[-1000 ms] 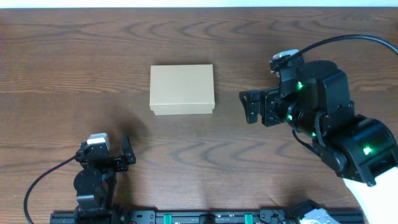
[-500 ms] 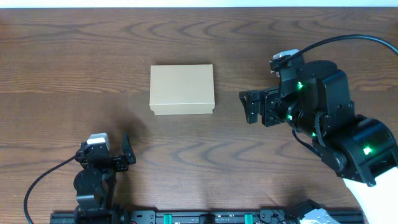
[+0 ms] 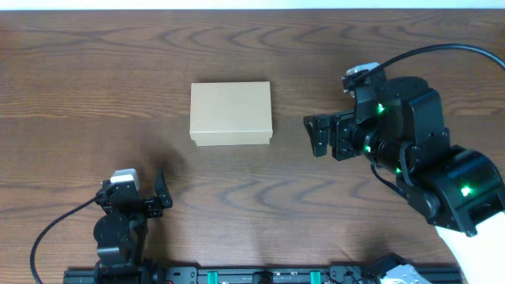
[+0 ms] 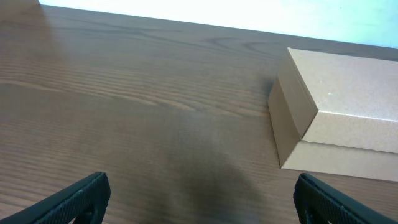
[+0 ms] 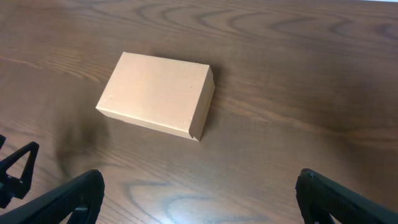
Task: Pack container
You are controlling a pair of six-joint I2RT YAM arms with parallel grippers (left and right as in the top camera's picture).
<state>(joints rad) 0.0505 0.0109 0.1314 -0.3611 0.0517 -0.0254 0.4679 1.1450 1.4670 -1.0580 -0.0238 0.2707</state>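
Left gripper [image 4: 202,200] and right gripper [image 5: 199,200] are gaping wide, empty. The container [image 3: 231,113] is lying shut; prying its lid risks sliding it.

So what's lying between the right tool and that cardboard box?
Nothing: only bare wooden table separates the right tool from the box. The overhead view shows that stretch plainly, and the right wrist view agrees.

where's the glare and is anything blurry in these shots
Right wrist: pale sheen on the table near the bottom edge, box sharp. Left wrist: fingertips soft, a vague dark shadow on the wood before them. Overhead: even light, no glare, green LEDs lit on the right arm.
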